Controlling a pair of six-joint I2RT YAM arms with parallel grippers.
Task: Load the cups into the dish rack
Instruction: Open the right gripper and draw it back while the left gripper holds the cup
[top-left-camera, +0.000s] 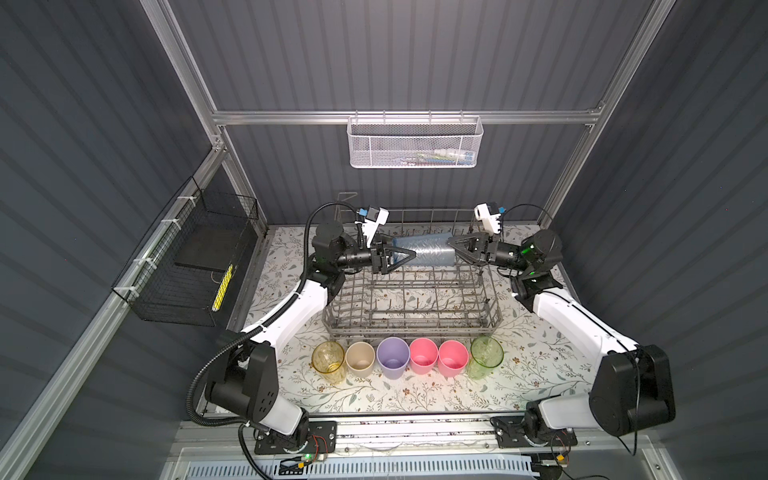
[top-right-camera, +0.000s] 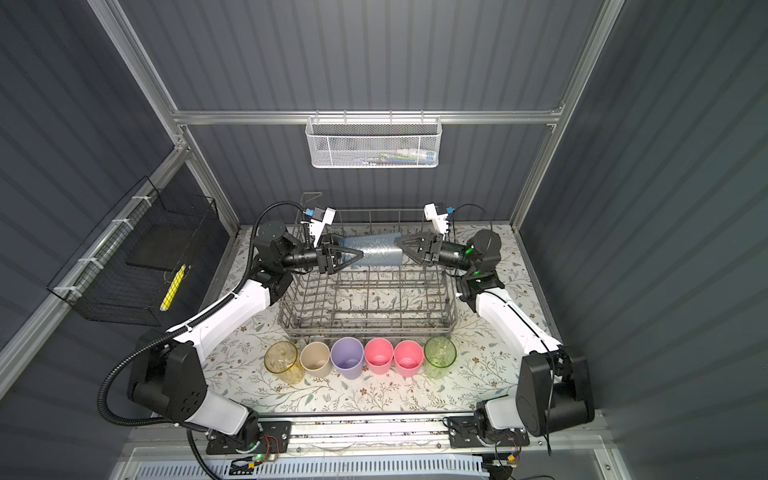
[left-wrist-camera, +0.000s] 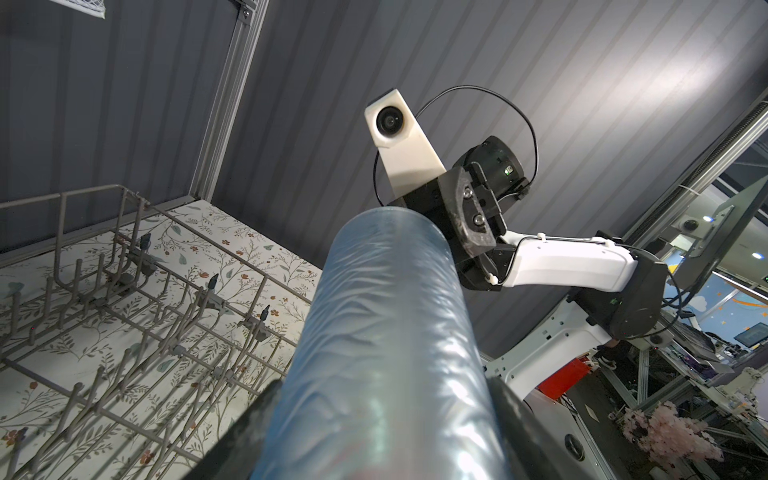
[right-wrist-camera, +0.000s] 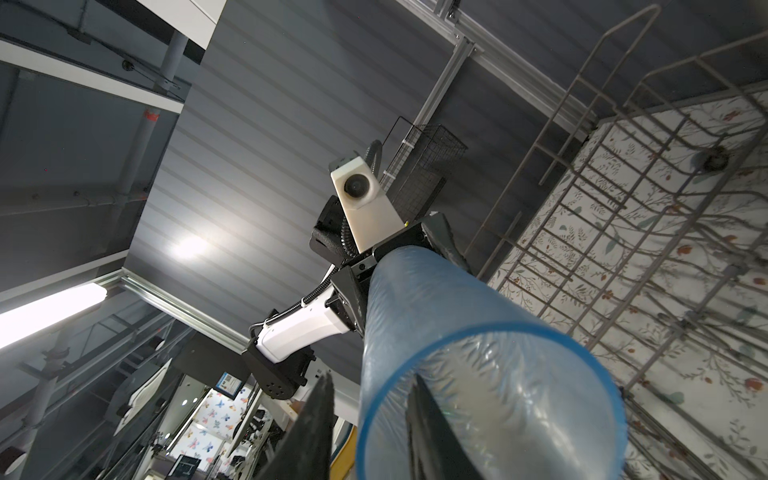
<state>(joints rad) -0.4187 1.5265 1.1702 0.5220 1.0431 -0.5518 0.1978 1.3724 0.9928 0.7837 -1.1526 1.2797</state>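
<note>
The left gripper (top-left-camera: 406, 255) clamps the base end of the blue-grey cup (top-left-camera: 430, 251), held sideways above the dish rack (top-left-camera: 411, 329) near the worktop's (top-left-camera: 540, 357) far edge. The right gripper (top-left-camera: 451, 245) stands slightly parted astride the cup's rim, not gripping it.

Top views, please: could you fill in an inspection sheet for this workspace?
Surface: floral table, dish rack on it.
Job's things: dish rack without cups; blue-grey cup held sideways above it; six cups upright in front.
Clutter: white basket at the back, black basket at the left, items inside both.
Grippers: left gripper shut on the cup's base; right gripper straddling its rim, grip unclear.
Cables: black hose along left arm; thin cable by right arm.
Surroundings: grey ribbed walls.
</note>
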